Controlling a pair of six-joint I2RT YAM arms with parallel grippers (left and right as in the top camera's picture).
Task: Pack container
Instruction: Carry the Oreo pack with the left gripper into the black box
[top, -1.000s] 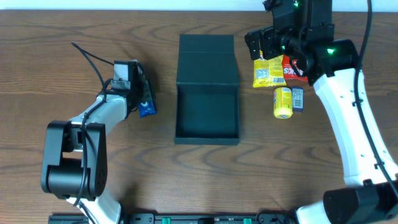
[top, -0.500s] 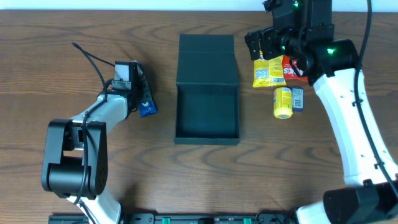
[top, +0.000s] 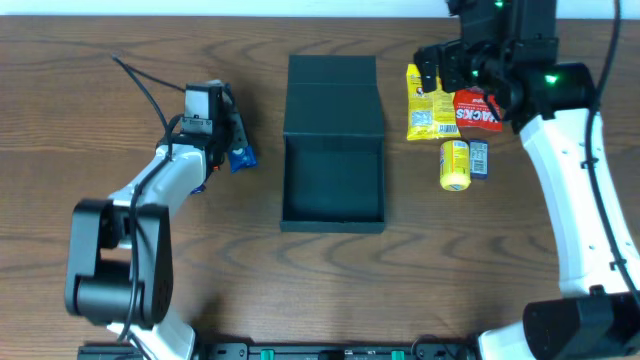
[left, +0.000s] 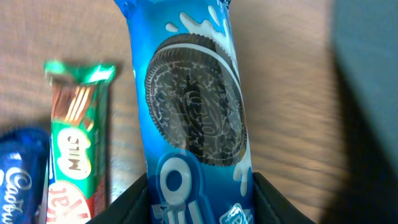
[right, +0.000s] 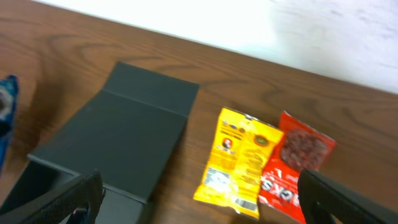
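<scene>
Pinching the blue cookie packet (left: 193, 118) around its middle, the left gripper (top: 232, 140) hangs left of the open container (top: 333, 185), mid-table; carried low, the packet could snag its wall. Far right, the right gripper (top: 458, 85) hovers wide-spread over the yellow packet (top: 427, 108).
</scene>
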